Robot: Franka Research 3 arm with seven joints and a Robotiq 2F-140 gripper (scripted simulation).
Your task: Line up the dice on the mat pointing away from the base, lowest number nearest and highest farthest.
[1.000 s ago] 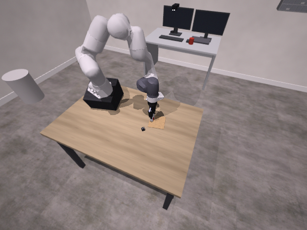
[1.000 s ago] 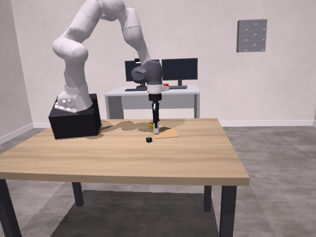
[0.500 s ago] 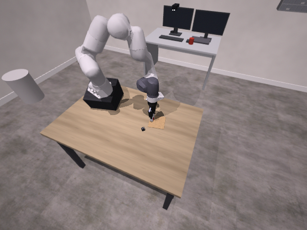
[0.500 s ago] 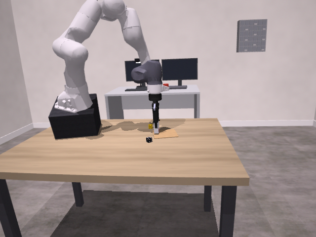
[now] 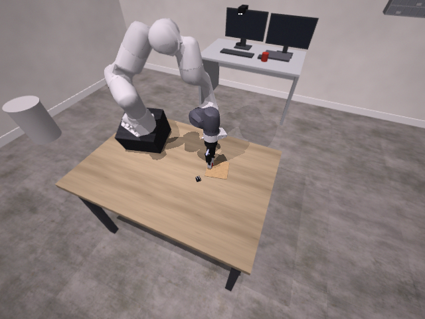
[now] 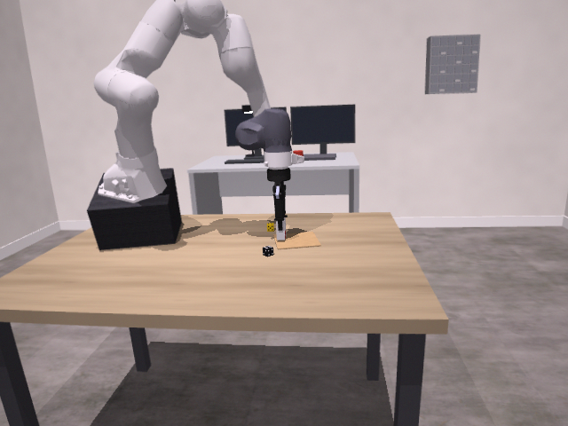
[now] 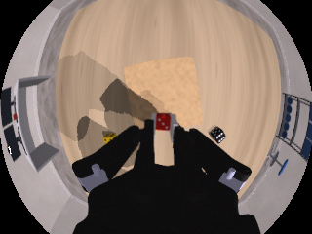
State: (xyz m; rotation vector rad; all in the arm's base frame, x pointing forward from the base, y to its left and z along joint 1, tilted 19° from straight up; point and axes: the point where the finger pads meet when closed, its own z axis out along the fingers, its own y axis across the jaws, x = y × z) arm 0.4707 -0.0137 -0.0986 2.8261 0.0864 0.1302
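My gripper [image 7: 163, 120] is shut on a red die [image 7: 163, 121], which stands at the near-left edge of the tan mat [image 7: 163, 85]. In the top and exterior views the gripper [image 5: 209, 165] [image 6: 280, 236] points straight down onto the mat's [image 5: 217, 170] [image 6: 298, 240] corner. A black die [image 5: 198, 178] [image 6: 267, 250] [image 7: 217, 135] lies on the bare table just off the mat. A yellow die [image 6: 271, 226] [image 7: 109, 136] lies on the table beside the gripper, on the base's side, in the arm's shadow.
The robot's black base block [image 5: 144, 130] stands at the table's back left corner. A desk with two monitors [image 5: 271, 30] and a red cup stands beyond the table. A grey cylinder [image 5: 32, 118] floats at the left.
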